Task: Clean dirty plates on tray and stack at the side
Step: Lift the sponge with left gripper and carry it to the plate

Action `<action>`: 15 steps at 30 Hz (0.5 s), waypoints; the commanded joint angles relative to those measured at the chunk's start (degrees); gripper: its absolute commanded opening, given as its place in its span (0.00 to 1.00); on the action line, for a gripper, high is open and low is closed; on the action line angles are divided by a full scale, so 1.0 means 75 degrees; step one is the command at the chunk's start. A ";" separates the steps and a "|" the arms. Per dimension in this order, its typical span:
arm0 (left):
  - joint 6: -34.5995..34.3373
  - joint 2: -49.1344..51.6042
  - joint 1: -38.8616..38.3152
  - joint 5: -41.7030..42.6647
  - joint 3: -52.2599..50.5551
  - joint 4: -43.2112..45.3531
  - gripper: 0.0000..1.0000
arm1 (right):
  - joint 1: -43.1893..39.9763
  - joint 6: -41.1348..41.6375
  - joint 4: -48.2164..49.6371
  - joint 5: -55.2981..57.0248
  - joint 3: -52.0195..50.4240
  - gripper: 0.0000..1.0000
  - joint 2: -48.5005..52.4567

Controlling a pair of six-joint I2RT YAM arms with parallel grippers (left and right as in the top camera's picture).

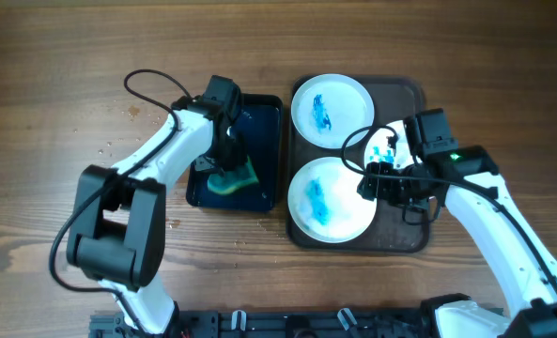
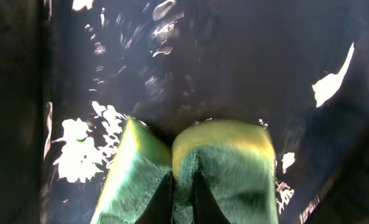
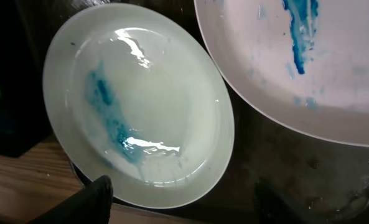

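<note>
Left gripper [image 1: 225, 161] is clamped on a green-yellow sponge [image 1: 238, 178]; the left wrist view shows the sponge pinched and bulging on both sides of the fingers [image 2: 161, 202]. The sponge sits low inside a dark basin [image 1: 264, 122] whose floor looks wet and glossy, left of the brown tray [image 1: 405, 235]. Right gripper [image 1: 367, 183] is spread wide and holds nothing, hovering over the tray at the right edge of the near plate [image 1: 330, 199]. The near plate has a long blue smear. The far plate [image 1: 332, 110], just behind it on the same tray, has a smaller blue smear. All three plates are dirty and on the tray, none stacked at the side. Wooden table [image 1: 53, 113] lies under everything.
</note>
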 commanded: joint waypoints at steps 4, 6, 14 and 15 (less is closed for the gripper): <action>0.0391 -0.1515 -0.0248 0.0274 0.1087 -0.0720 0.04 | 0.0041 -0.0114 0.1265 -0.0312 -0.0921 0.57 0.0807; 0.0388 -0.1816 -0.0420 0.0484 0.1169 -0.0764 0.04 | 0.0047 -0.0096 0.1711 -0.0624 -0.1230 0.45 0.1081; 0.0032 -0.1664 -0.1075 0.1483 0.1139 -0.0440 0.04 | 0.0044 0.1378 0.2162 0.1040 -0.1440 0.12 0.1480; -0.0067 -0.1562 -0.1157 0.1565 0.1139 -0.0338 0.04 | 0.0044 0.1641 0.2127 0.1265 -0.1440 0.11 0.1480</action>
